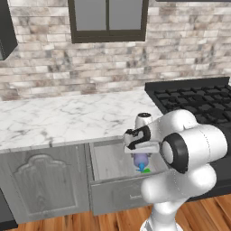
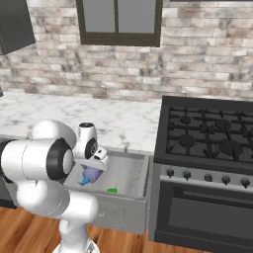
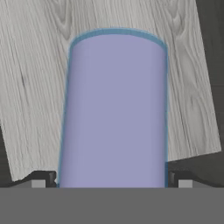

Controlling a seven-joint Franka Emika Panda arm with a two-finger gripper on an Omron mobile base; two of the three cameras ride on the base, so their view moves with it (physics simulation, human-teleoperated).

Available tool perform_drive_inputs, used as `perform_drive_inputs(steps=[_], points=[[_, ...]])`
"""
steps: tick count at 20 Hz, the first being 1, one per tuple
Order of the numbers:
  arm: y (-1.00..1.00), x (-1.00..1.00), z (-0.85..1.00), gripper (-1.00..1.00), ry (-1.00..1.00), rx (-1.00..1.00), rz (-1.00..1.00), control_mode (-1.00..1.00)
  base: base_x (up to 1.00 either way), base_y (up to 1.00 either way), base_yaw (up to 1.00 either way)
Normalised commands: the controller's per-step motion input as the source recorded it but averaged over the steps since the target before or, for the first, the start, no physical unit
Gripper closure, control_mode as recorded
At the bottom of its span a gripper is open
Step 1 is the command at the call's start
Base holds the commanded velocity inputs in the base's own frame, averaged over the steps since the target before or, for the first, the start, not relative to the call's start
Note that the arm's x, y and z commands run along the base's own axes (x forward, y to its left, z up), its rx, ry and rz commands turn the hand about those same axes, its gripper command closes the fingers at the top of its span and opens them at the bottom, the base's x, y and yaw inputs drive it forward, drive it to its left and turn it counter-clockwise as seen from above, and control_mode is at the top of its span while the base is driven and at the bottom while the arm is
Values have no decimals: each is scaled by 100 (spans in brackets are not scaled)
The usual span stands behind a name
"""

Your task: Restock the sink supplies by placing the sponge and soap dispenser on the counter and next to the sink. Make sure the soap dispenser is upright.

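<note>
The end effector (image 3: 112, 183) sits down in the open drawer (image 1: 113, 162) with its jaws closed on either side of the soap bottle (image 3: 113, 109). The bottle looks to be held on its side above the drawer floor, pump end toward the front, with the sponge (image 2: 112, 189) just beside it.

Biggest risk I see: round body, so a squeeze off-center could roll it out or nudge it into the sponge. Lifting it sideways also means reorienting before it goes upright on the table (image 1: 58, 119). The drawer walls leave little room, and the stove (image 2: 207, 133) is close by.
</note>
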Motion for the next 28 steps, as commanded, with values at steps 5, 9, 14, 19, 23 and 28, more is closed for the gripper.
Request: perform_drive_inputs(steps=[5, 9, 14, 19, 23, 28], points=[[-6, -8, 91, 100, 0, 1, -15, -100, 0, 0, 0], [-11, -41, 98, 100, 0, 2, -17, -100, 0, 0, 0], [-3, -49, 96, 100, -3, 0, -18, -100, 0, 0, 0], [0, -28, 66, 100, -4, 0, -16, -100, 0, 0, 0], [2, 0, 1, 100, 1, 0, -2, -100, 0, 0, 0], [5, -2, 0, 100, 0, -1, 0, -100, 0, 0, 0]])
